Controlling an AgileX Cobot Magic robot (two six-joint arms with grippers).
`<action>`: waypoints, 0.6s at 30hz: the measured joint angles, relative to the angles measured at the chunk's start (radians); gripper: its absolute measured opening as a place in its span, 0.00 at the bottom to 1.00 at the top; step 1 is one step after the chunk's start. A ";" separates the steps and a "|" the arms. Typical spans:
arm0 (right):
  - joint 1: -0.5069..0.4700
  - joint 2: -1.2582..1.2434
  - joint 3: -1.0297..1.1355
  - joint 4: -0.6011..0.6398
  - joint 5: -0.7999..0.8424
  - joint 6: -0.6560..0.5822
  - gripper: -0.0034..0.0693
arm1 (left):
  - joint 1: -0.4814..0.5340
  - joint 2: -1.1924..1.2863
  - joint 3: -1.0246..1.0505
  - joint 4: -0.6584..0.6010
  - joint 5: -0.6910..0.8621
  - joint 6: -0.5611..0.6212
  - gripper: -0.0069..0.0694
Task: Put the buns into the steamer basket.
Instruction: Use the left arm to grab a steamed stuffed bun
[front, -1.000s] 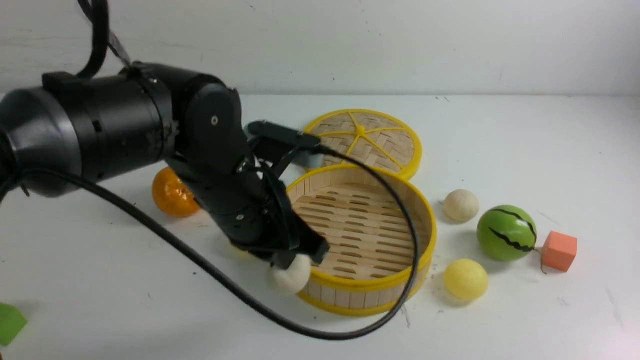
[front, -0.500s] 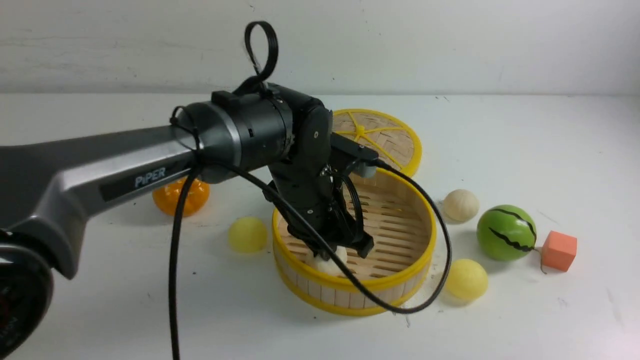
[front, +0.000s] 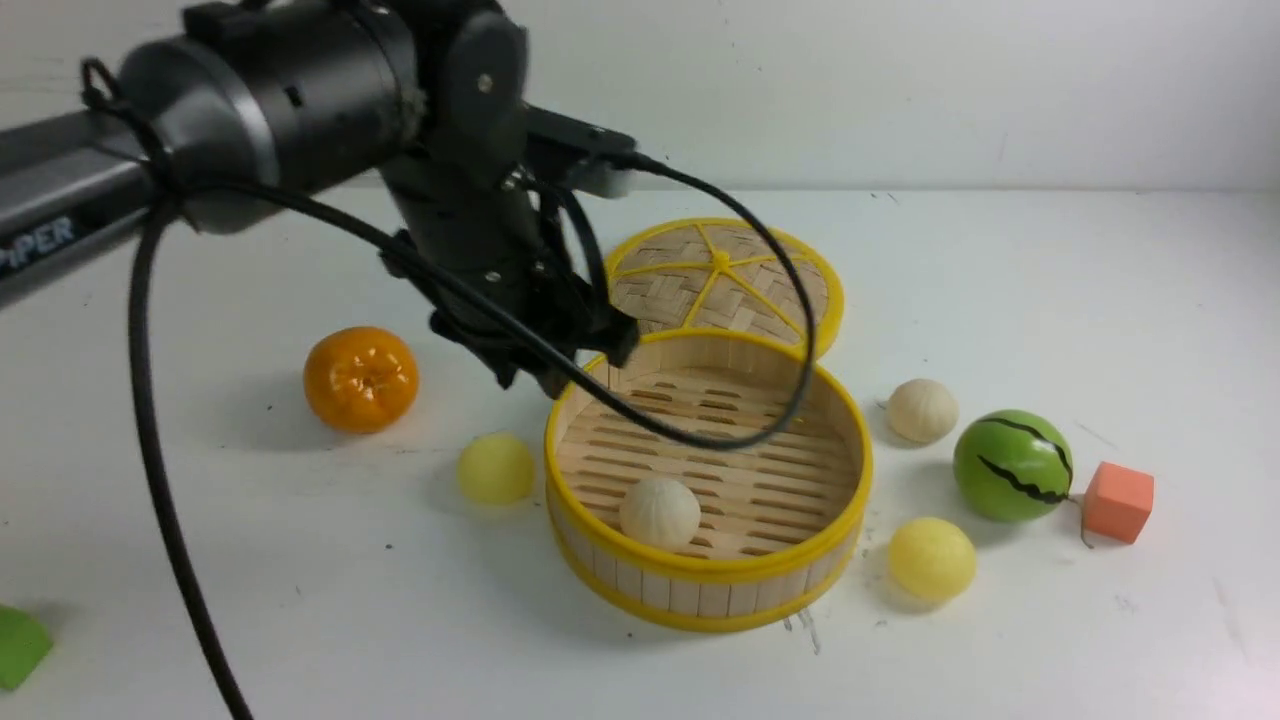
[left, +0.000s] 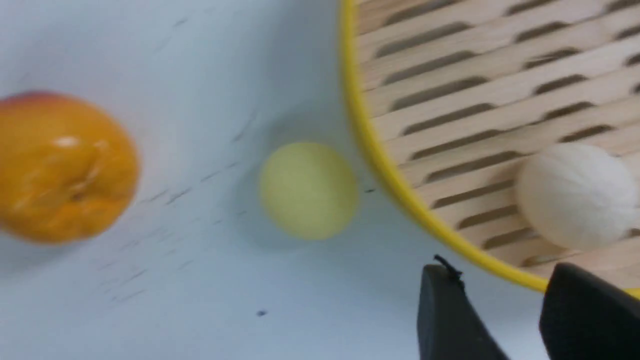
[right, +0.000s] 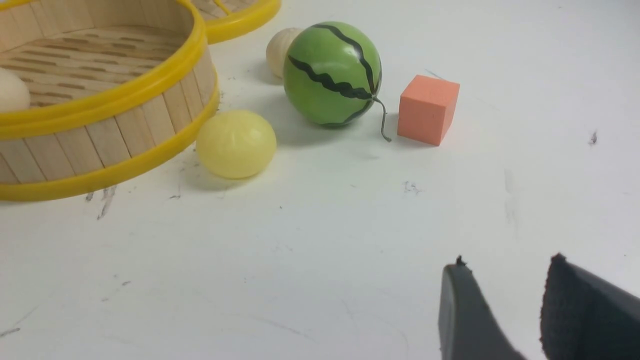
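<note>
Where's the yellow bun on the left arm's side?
Front view: the yellow bun sits on the table just left of the steamer basket, between it and the orange.

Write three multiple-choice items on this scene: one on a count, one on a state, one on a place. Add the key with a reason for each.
1. How many buns lie on the table outside the steamer basket?
A) one B) two C) three
2. How is the left pincer?
A) shut on a bun B) open and empty C) shut on the basket's rim
3. Where is the ridged cream-white bun nearest the front camera?
A) on the table B) in the pincer C) inside the basket

Key:
1 C: two yellow buns and one other cream-white bun sit outside.
2 B: its fingers stand apart with nothing between.
3 C: it rests on the slat floor.
</note>
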 joint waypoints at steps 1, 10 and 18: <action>0.000 0.000 0.000 0.000 0.000 0.000 0.38 | 0.041 0.008 0.019 -0.020 -0.010 0.009 0.32; 0.000 0.000 0.000 0.000 0.000 0.000 0.38 | 0.153 0.106 0.082 -0.165 -0.126 0.128 0.20; 0.000 0.000 0.000 0.000 0.000 0.000 0.38 | 0.153 0.169 0.082 -0.193 -0.178 0.188 0.42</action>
